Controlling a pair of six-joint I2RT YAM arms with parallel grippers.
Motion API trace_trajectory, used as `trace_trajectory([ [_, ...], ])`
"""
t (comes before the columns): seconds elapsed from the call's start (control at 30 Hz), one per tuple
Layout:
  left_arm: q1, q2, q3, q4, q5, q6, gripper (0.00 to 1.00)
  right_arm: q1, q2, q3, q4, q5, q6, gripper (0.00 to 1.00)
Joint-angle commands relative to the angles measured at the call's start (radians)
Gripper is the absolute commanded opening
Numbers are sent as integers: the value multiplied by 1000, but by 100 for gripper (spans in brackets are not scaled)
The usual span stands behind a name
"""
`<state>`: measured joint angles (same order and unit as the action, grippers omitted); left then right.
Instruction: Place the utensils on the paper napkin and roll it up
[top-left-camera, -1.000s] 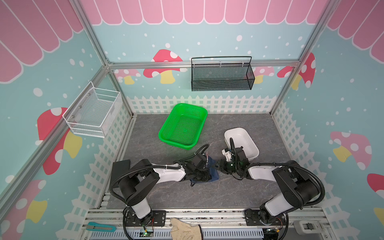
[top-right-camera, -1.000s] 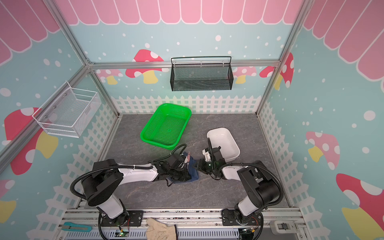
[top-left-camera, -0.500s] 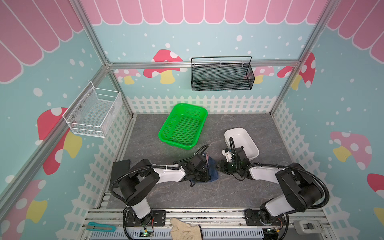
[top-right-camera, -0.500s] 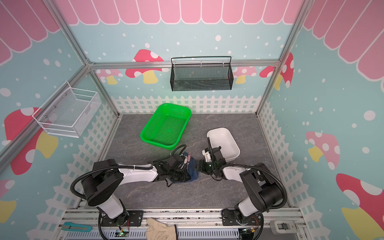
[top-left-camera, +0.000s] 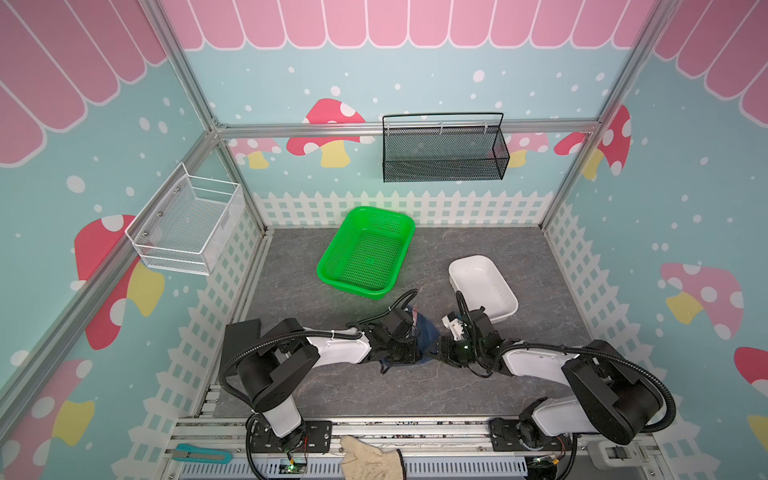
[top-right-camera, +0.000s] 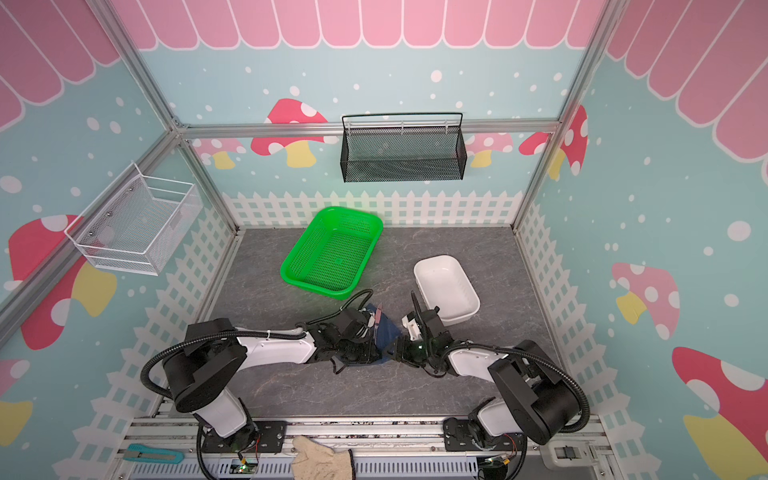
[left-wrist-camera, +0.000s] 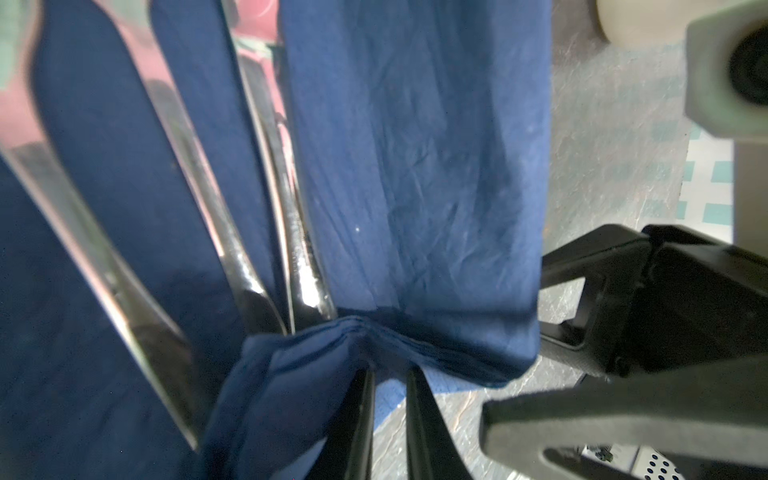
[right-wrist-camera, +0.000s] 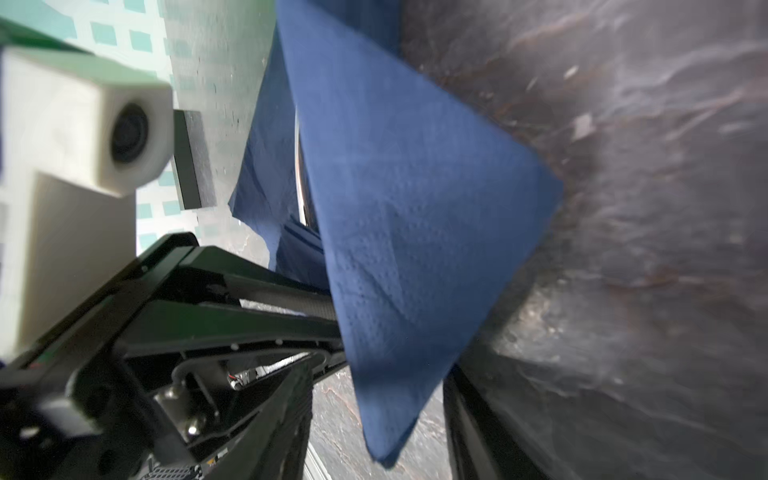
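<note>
The napkin (top-left-camera: 423, 332) lies on the worktop (top-left-camera: 332, 390) just off the basket's (top-left-camera: 376, 210) near right corner. It is partly folded, with a triangular flap raised over the utensils (left-wrist-camera: 301, 253). Three utensils lie side by side in the fold, almost parallel. Their long axis runs from the basket toward the robot's bases. I cannot tell which end carries tines or bowl.

The left end effector (left-wrist-camera: 388, 399) has its jaws nearly together, pinching the bunched napkin edge at the utensils' end farther from the basket. The right end effector (right-wrist-camera: 378, 370) stands well open around the flap's loose corner and, as far as I can see, clamps nothing.

The step looks like the start of the roll. The roll should turn about the utensils' long axis, so the flap needs to travel across the handles, not along them. The right end effector should close near the flap's corner and draw it over snugly, while the left pinch stops the handles sliding out. The pull should be gentle, since thin paper probably tears easily.
</note>
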<state>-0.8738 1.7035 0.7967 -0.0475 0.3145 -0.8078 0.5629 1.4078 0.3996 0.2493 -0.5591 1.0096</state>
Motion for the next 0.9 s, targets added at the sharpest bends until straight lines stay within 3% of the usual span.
trace_trajectory([
  [0.0, -5, -5, 1, 13, 1, -11, 19, -8, -27, -16, 91, 62, 61, 53],
  [0.43, -5, -13, -2, 19, -2, -14, 19, -57, 33, -55, 419, -19, 196, 53],
  [0.57, -5, -15, -4, 20, -3, -13, 19, -58, 22, -58, 367, -19, 173, 53],
  [0.87, -5, -23, -7, 17, -9, -14, 19, -52, -120, -69, 42, 62, 130, 53],
])
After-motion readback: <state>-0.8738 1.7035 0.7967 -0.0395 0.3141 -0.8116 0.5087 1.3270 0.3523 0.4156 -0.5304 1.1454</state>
